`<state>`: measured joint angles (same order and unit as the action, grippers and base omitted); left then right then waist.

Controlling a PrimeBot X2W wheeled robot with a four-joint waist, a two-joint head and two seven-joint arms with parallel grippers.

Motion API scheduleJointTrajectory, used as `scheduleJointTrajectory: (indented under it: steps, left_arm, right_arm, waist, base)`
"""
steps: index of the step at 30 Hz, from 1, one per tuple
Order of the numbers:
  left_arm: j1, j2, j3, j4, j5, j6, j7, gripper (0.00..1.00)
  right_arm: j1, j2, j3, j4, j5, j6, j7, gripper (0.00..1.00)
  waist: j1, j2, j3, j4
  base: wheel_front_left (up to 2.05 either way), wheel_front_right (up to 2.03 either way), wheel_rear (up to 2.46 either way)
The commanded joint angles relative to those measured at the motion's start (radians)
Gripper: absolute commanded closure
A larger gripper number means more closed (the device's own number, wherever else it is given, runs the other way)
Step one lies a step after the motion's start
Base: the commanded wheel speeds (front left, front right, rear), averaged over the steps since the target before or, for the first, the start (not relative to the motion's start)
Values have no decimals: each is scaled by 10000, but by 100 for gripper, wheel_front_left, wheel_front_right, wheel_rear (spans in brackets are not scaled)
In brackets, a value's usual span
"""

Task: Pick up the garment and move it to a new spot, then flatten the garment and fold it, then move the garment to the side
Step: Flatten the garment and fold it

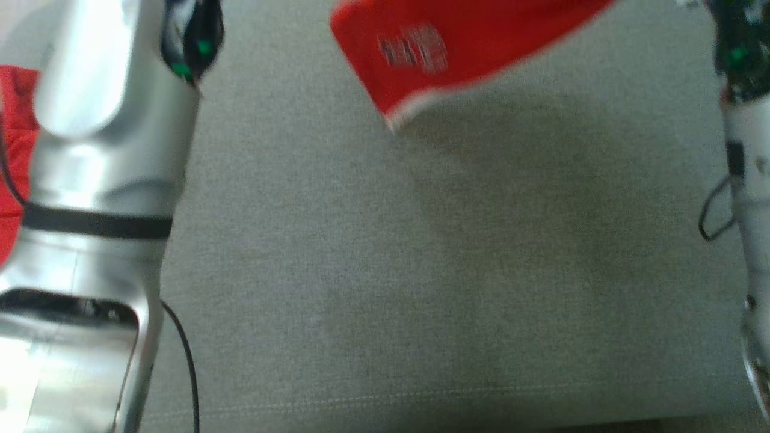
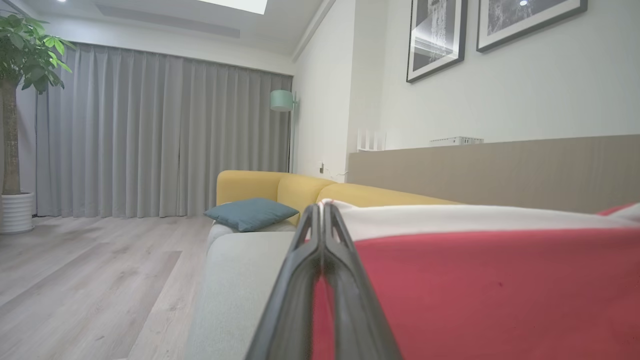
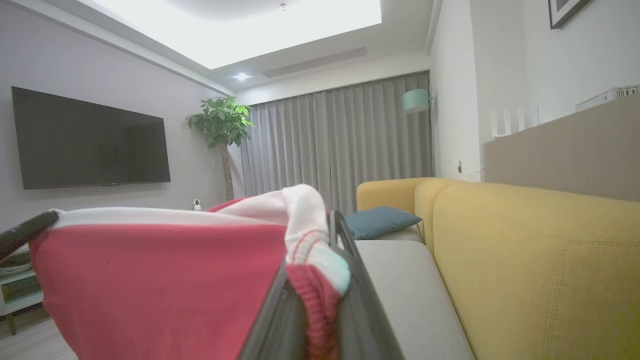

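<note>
Hanging garment (image 1: pixel 511 30) w/ blurred label (image 1: pixel 414 48)

Our silvery left forearm (image 1: pixel 102 150) rises along the left side of the head view, and our right forearm (image 1: pixel 749 198) runs up the right edge. In the left wrist view, lower centre, our left claw (image 2: pixel 321 209) is pressed closed, pinching the red garment (image 2: pixel 475 290). Our right claw (image 3: pixel 336 220), lower centre of its wrist view, is clamped on the bunched hem.

white print (image 1: pixel 414 48) on garment (image 1: pixel 511 36), blurred, unreadable
</note>
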<state>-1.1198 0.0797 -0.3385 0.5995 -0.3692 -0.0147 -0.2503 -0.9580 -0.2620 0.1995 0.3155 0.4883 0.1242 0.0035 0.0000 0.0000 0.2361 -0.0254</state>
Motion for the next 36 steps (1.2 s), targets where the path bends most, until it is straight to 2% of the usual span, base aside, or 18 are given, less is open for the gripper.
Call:
scheduleJointTrajectory:
  steps: [1, 4, 5, 8, 11, 12, 13, 15, 19, 23, 24, 28, 36]
  left_arm:
    - [-758, 259, 508, 3, 153, -4, -101, 100]
    - [-827, 42, 833, 344, 336, -16, -109, 100]
    - [-621, -87, 932, 629, 418, -97, -110, 100]
    - [-80, -221, 1015, 930, 456, -230, -112, 100]
    - [712, -279, 1063, 1023, 366, -292, -112, 100]
    - [712, -279, 1063, 1023, 366, -292, -112, 100]
    - [1385, -287, 880, 969, 108, -387, -113, 100]
    - [2126, -290, 745, 732, -168, -328, -113, 100]
    - [3810, -292, 675, -247, -327, -98, -113, 100]
    - [5685, -292, 862, -1537, 170, -90, -113, 100]
    - [5685, -292, 862, -1537, 170, -90, -113, 100]
    - [7408, -293, 1232, -2976, 732, -123, -114, 100]
    - [10177, -294, 1783, -5061, 1117, 44, -114, 100]
  right_arm:
    - [-653, 189, 323, 434, 70, 65, -636, 100]
    - [-1257, 414, 858, 1949, 129, 65, -1632, 100]
    - [-1428, 557, 1286, 2854, 234, 65, -2023, 100]
    - [-1323, 611, 2120, 3820, 382, 65, -2362, 100]
    - [-746, 588, 2990, 4315, 655, 65, -2528, 100]
    - [-746, 588, 2990, 4315, 655, 65, -2528, 100]
    - [-172, 513, 3491, 4415, 835, 65, -2594, 100]
    - [456, 402, 3803, 4371, 1048, 65, -2628, 100]
    - [1815, 43, 3926, 3501, 1176, 65, -2647, 100]
    - [3443, -366, 3674, 2134, 801, 65, -2650, 100]
    - [3443, -366, 3674, 2134, 801, 65, -2650, 100]
    - [5067, -726, 3072, 698, 254, 65, -2651, 100]
    - [7886, -784, 2342, -1526, -999, 65, -2243, 100]
  waist:
    - [0, 0, 292, -50]
    - [0, 0, 688, 2]
    - [0, 0, 962, 50]
    - [0, 0, 1338, 150]
    - [0, 0, 1654, 245]
    - [0, 0, 1654, 245]
    - [0, 0, 1708, 270]
    - [0, 0, 1728, 279]
    - [0, 0, 1569, 301]
    - [0, 0, 1219, 283]
    - [0, 0, 1219, 283]
    - [0, 0, 831, 356]
    - [0, 0, 97, 407]
  base:
    - [0, 0, 0]
    - [0, 0, 0]
    - [0, 0, 0]
    - [0, 0, 0]
    - [0, 0, 0]
    - [0, 0, 0]
    - [0, 0, 0]
    - [0, 0, 0]
    - [0, 0, 0]
    - [0, 0, 0]
    - [0, 0, 0]
    - [0, 0, 0]
    - [0, 0, 0]
